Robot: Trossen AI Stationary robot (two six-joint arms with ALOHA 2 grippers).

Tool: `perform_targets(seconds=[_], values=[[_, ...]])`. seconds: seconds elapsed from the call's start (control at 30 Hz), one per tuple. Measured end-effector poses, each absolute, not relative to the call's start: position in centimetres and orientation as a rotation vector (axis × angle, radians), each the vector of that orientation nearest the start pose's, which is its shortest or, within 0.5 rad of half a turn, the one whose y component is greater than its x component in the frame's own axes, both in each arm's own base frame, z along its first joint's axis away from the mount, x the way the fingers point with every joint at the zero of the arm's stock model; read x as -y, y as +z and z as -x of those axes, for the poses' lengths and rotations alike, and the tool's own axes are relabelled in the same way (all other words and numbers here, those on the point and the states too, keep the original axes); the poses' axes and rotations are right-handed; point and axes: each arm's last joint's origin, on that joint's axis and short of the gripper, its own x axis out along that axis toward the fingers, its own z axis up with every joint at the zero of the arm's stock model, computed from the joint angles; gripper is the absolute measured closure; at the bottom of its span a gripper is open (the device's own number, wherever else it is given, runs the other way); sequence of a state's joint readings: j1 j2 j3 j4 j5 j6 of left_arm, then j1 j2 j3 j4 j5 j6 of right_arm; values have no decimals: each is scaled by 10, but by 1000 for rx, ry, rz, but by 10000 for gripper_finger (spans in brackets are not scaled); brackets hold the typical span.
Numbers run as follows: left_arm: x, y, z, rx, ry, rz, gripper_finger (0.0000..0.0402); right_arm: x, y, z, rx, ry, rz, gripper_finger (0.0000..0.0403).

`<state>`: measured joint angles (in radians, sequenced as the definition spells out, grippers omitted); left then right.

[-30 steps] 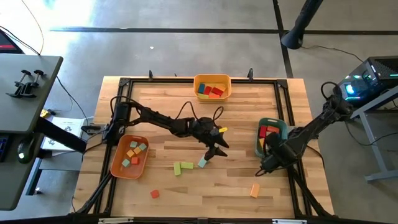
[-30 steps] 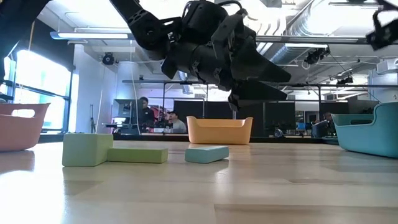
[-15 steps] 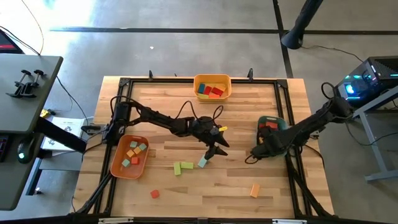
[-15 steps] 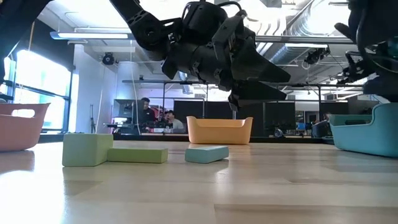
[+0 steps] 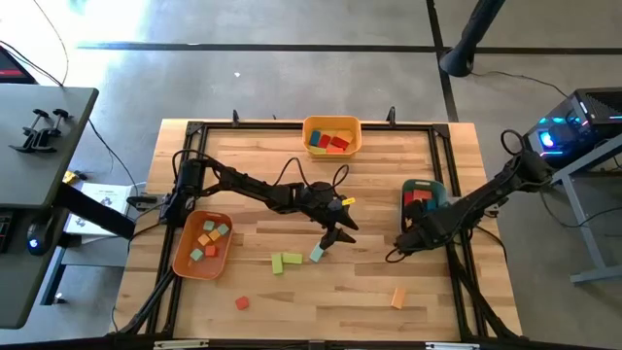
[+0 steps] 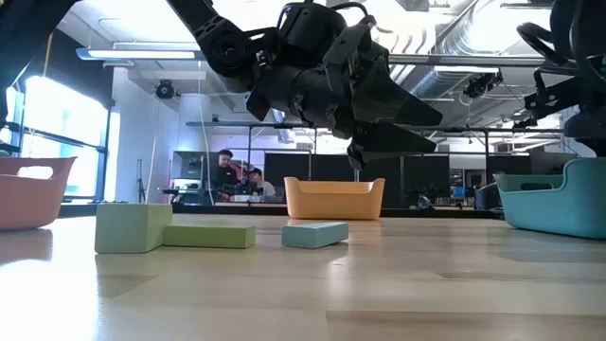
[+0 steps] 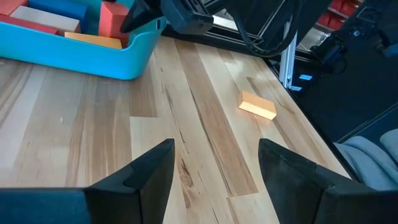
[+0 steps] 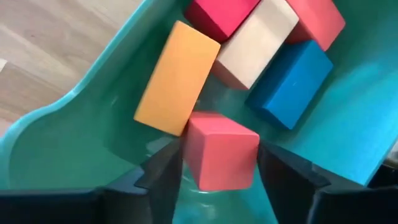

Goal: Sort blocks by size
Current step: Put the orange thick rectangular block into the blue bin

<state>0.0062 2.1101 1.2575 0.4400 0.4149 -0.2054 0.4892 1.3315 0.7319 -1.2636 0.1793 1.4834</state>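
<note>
— Where did you stand in the sorting?

— My right gripper (image 8: pixel 214 177) hung in the teal tray (image 8: pixel 81 130), fingers spread to either side of a red block (image 8: pixel 221 152); whether they had quite let go, I couldn't tell. My left gripper (image 7: pixel 214 165) hovered open and empty above the teal block (image 5: pixel 316 254).

— And next?

— I judged the stray blocks remained, the orange block (image 7: pixel 257 105) nearest the right gripper.
</note>
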Motion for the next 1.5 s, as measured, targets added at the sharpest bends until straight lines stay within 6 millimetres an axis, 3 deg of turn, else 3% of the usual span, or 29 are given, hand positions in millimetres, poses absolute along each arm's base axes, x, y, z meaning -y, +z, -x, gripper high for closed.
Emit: perform_targets(seconds=[0.27,0.43,0.53,0.97,1.23,1.5], values=[[9,147,-448,-448,-360,287,183,-72,183,-147,-1386,-1071,-433,148],[9,147,-448,-449,-360,288,183,-73,198,-143,-1347,-1160,-392,151],[9,146,-448,-449,-360,289,183,-72,204,-140,-1412,-1210,-404,157],[9,147,-449,-442,-361,288,183,-78,199,-150,-1493,-999,-448,163],[9,147,-449,-442,-361,288,183,-67,204,-143,-1399,-1197,-358,163],[9,147,-449,-443,-356,289,183,-67,202,-144,-1402,-1193,-380,167]])
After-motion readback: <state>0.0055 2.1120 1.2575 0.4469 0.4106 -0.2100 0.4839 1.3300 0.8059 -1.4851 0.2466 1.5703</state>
